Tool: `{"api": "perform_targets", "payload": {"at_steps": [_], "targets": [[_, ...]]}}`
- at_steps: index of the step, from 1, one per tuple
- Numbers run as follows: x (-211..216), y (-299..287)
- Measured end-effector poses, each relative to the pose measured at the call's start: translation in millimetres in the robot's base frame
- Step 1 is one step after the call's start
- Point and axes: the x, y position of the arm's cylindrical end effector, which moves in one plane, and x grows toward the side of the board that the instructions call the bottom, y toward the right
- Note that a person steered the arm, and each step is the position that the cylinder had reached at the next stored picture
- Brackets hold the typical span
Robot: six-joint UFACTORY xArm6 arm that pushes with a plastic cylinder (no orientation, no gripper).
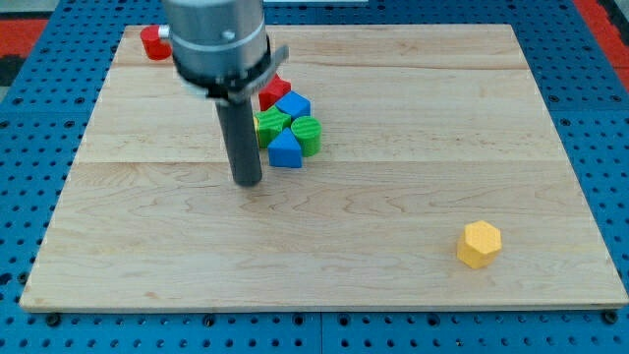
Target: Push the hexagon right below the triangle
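There is no claw on this arm, only a dark rod, so nothing is held; my tip (248, 182) rests on the table (393, 118) just to the view's left of a tight cluster of blocks, touching none that I can tell. The cluster holds a blue triangle (285, 151) at its bottom, a green cylinder (307, 135), a green block (269, 125), a blue cube (292, 105) and a red block (272, 91). The yellow hexagon (480, 243) lies well apart, toward the view's bottom right. A red cylinder (153, 42) stands at the top left corner.
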Motion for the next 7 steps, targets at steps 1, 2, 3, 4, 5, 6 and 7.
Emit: {"api": "perform_targets", "payload": {"at_steps": [1,2,3,4,5,6,7], "targets": [[43.9,101.4],[106.2,188.1],[123.8,229.0],[90.8,268.7],[68.5,229.7],[61.2,163.3],[40.6,131.8]]}}
